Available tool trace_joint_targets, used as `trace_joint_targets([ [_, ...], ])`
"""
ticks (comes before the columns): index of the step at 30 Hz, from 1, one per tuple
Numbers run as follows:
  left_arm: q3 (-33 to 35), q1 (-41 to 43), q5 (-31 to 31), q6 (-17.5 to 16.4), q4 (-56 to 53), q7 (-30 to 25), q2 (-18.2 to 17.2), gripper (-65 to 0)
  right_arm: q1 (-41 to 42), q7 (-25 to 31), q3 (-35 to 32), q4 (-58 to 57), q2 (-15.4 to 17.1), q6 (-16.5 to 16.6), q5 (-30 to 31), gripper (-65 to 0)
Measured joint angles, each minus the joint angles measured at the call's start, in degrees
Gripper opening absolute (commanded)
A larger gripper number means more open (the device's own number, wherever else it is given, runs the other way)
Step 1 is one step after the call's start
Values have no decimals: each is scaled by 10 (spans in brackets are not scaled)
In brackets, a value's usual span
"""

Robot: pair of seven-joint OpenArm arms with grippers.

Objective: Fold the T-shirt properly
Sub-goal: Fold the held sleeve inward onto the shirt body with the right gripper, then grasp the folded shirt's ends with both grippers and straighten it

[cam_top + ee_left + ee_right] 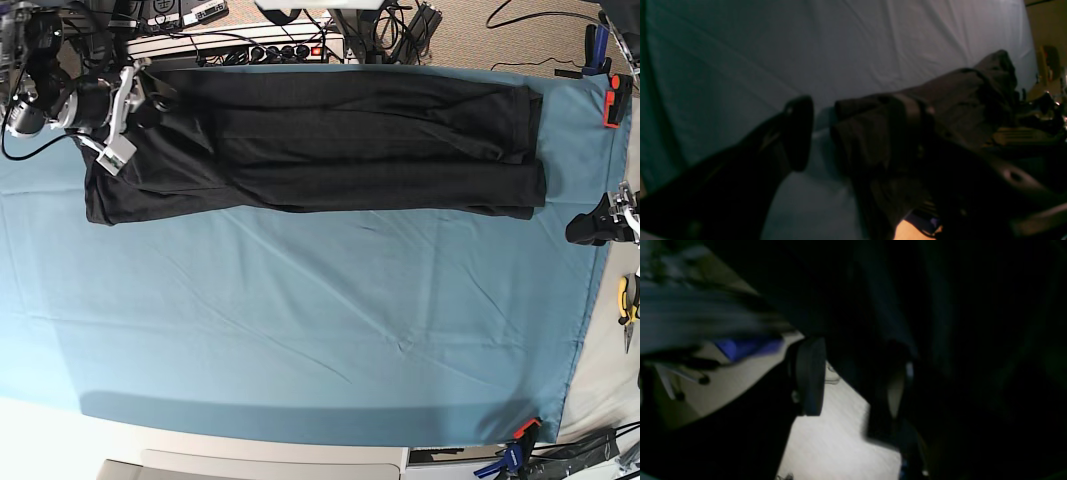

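The T-shirt [320, 140] lies folded into a long black band along the far edge of the blue table cloth [300, 330], as only the base view shows. The left gripper [846, 133], partly open off the shirt's end, holds nothing. The right gripper [853, 380] at the shirt's opposite end shows parted fingers in its dark wrist view, gripping nothing I can make out; no writing is legible.

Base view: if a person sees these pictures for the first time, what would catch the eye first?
First is the black T-shirt, folded into a long band across the far side of the blue cloth. Next is the right end effector, at the shirt's far left corner, its jaws apart over the fabric. The left end effector waits over the cloth's right edge, clear of the shirt.
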Motion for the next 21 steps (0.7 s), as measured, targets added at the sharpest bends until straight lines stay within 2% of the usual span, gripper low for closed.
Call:
trace_joint_targets([
  [3,0,0,-1,0,0,0,0,-285,16,-1,0,16,-44,0,53,-360],
  [5,0,0,0,0,0,0,0,-285,28,0,0,23,-79,0,56,-360],
  [7,0,0,0,0,0,0,0,-285,37,4,0,23,-116,0,20,-360],
  [16,0,68,0,13,1,0,0,-285,81,129,0,23,-240,0,-208,-361],
  [18,0,91,-1,23,1,-2,0,-285,88,142,1,23,-258,0,-241,-361],
  [21,0,130,0,28,1,-1,0,-285,95,151,2,23,-275,0,-252,-361],
])
